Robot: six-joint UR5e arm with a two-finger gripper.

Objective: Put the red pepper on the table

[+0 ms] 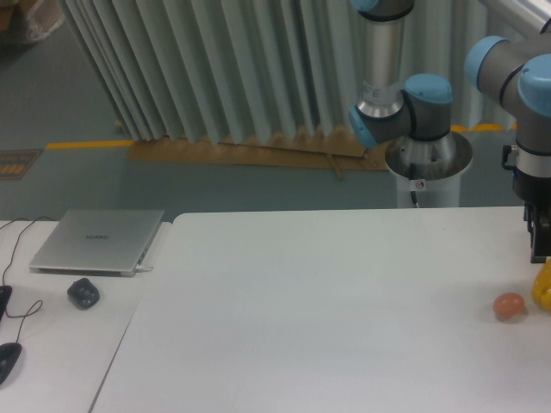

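Camera view: arm hangs upright at the table's (327, 292) right edge, gripper (540, 245) cropped, jaw state unclear.

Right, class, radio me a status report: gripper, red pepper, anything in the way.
Gripper at right frame edge, state unclear. Red pepper not in view. Orange-pink ball and yellow object sit on the table beneath it.

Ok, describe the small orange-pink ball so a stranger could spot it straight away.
Start at the big white table and follow it to its right end, below the robot arm. The ball lies there on the tabletop, just left of a yellow object cut off by the picture edge. It is egg-like, orange-pink, and smaller than its yellow neighbour.
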